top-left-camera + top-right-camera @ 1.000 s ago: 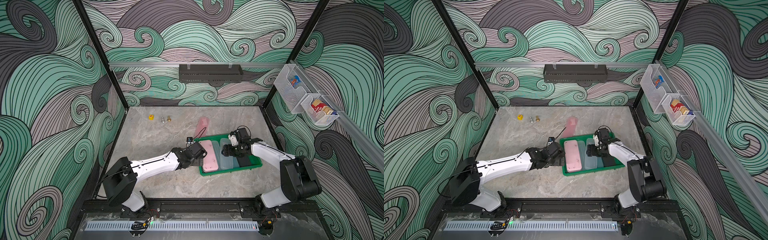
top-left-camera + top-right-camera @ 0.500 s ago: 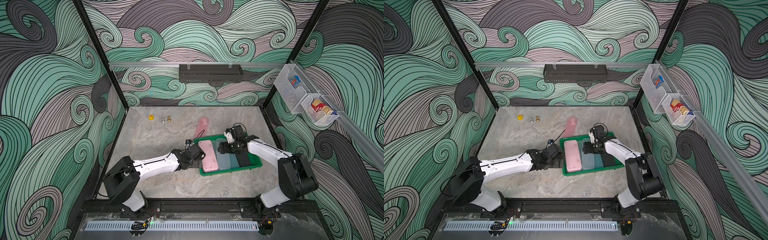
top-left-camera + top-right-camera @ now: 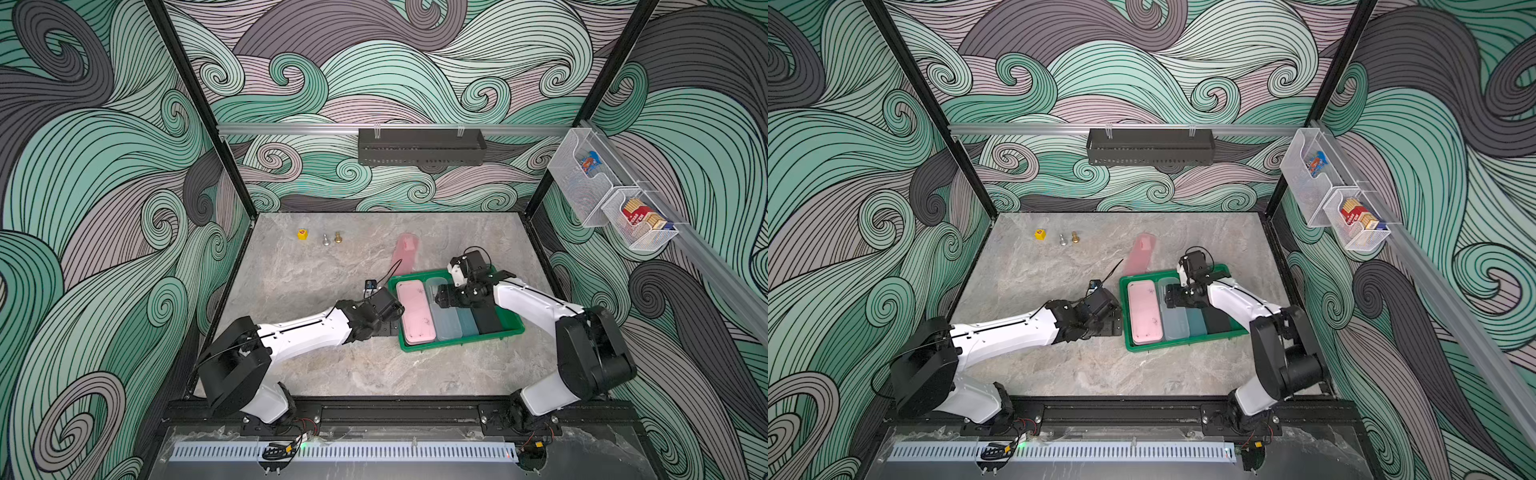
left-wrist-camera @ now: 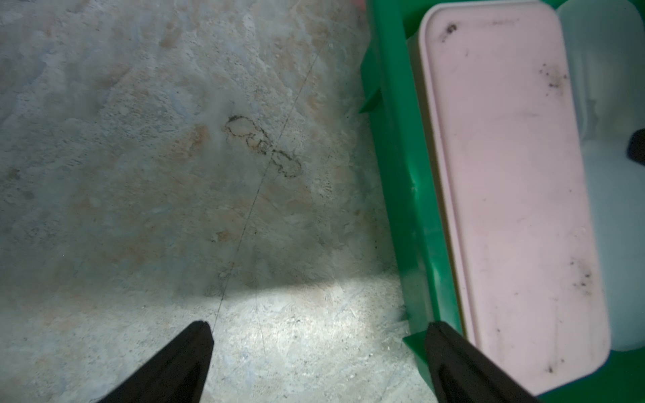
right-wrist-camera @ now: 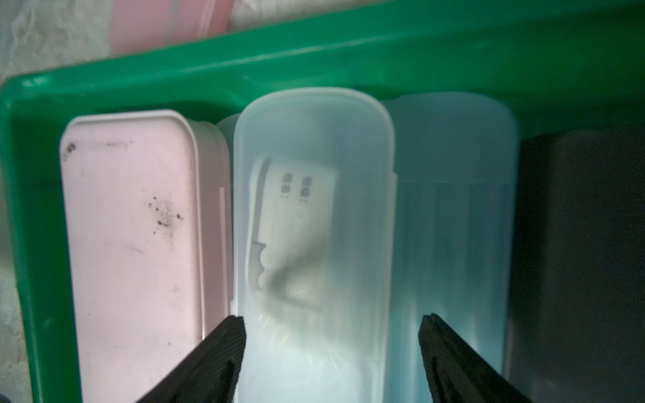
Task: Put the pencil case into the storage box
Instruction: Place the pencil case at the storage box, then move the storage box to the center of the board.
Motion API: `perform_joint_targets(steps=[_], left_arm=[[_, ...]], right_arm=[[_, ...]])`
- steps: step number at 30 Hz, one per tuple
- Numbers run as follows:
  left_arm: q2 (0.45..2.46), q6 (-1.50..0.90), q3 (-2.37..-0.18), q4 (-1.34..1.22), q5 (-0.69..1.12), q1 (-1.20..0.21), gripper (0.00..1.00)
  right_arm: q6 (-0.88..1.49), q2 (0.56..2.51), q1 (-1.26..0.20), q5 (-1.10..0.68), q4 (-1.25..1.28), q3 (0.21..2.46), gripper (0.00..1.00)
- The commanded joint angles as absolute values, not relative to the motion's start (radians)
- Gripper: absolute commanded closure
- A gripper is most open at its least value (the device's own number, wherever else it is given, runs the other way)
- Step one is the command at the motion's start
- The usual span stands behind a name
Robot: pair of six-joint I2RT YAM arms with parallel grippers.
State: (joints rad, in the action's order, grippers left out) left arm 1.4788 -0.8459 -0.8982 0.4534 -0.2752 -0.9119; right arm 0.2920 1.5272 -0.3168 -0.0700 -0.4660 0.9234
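Top views, storage box (image 3: 461, 339): seen in both top views near the table's (image 3: 332, 374) right edge, closer to the front than the back.
Top views, contents: four cases are laid side by side inside. The pink pencil case (image 3: 413, 311) is by the left wall, then the frosted pencil case (image 3: 446, 326), teal case (image 3: 467, 326) and black case (image 3: 488, 320).
Top views, loose pink case (image 3: 405, 253): left on the table just past the box's far left corner.
Top views, right gripper (image 3: 442, 298): held over the frosted pencil case.
Left wrist, left gripper (image 4: 319, 328): jaws are spread wide. One finger is placed over the table (image 4: 139, 174), the other over the storage box's left wall (image 4: 401, 174), beside the pink pencil case (image 4: 506, 174).
Right wrist, right gripper (image 5: 331, 321): jaws are spread astride the frosted pencil case (image 5: 349, 244). One finger is seen at its edge, the other is kept apart over the teal case (image 5: 453, 244). The case is not pinched.
Right wrist, printed card (image 5: 296, 188): seen through the frosted lid.
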Motion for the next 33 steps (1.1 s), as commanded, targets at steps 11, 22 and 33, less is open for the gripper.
perform_joint_targets(steps=[11, 22, 33], left_arm=[[1.341, -0.756, -0.819, 0.423, -0.236, -0.81, 0.01], [1.369, -0.699, -0.781, 0.391, -0.093, -0.708, 0.01], [1.308, -0.683, -0.754, 0.435, -0.069, -0.654, 0.01]], right_arm=[[0.187, 1.496, 0.062, 0.08, -0.641, 1.036, 0.11], [0.184, 1.618, 0.101, 0.032, -0.621, 1.025, 0.17], [0.304, 1.519, -0.019, -0.089, -0.537, 0.855, 0.25]])
